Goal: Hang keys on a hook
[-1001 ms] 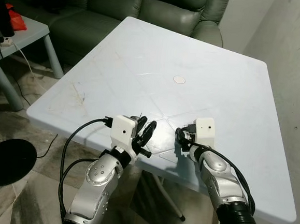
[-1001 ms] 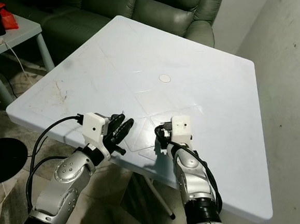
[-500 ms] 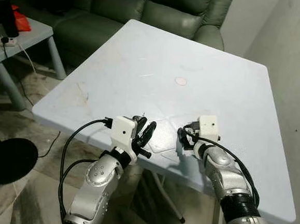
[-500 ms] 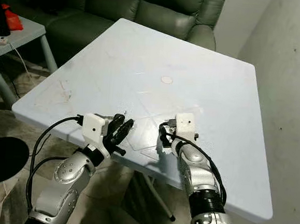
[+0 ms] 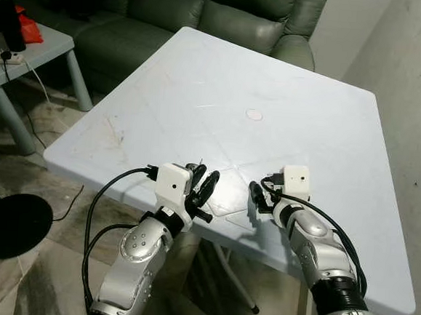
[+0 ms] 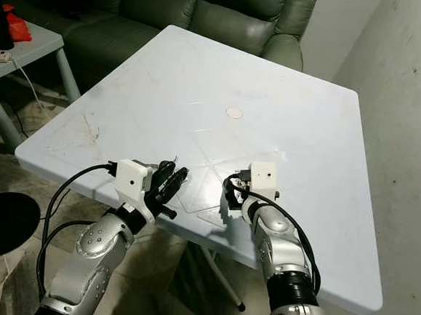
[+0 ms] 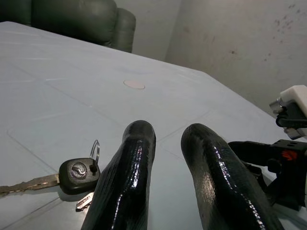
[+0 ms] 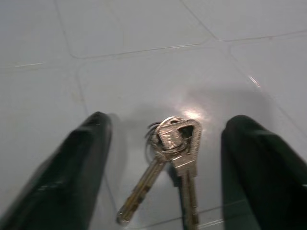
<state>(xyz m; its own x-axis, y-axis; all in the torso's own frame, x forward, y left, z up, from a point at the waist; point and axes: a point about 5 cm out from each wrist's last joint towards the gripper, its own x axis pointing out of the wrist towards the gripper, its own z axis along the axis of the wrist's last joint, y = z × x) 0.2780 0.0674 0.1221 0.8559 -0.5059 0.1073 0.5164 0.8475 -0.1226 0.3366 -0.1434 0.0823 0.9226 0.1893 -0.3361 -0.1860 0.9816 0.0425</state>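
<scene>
While the left gripper (image 5: 201, 186) hovers at the near edge of the pale worktop (image 5: 223, 93), its jaws stand narrowly parted and empty; its wrist view shows a black-headed key (image 7: 72, 175) lying flat just beside one finger (image 7: 127, 172), with a small ring standing up from its head. Further right, the right gripper (image 8: 168, 167) hangs low over the worktop with its jaws spread wide, and a bunch of silver keys (image 8: 172, 153) on a ring lies flat between the two fingers, touched by neither.

Compared with a second ago, the right wrist has drawn a little to the right and turned, so the jaws now bracket the bunch; the left arm has barely shifted. My reading is that the pick-up is set up but not closed, so hanging has not begun, and no hook can be made out from here.

Both grippers sit close to the worktop's near edge, so a nudged key could slide off to the floor. Ahead, the surface is bare but for a small round cap (image 5: 254, 115) near the middle. To the far left stand a low side table (image 5: 37, 42) and a round black base (image 5: 8, 225); a wall (image 5: 413, 86) closes in on the right, leaving less swing room there.
</scene>
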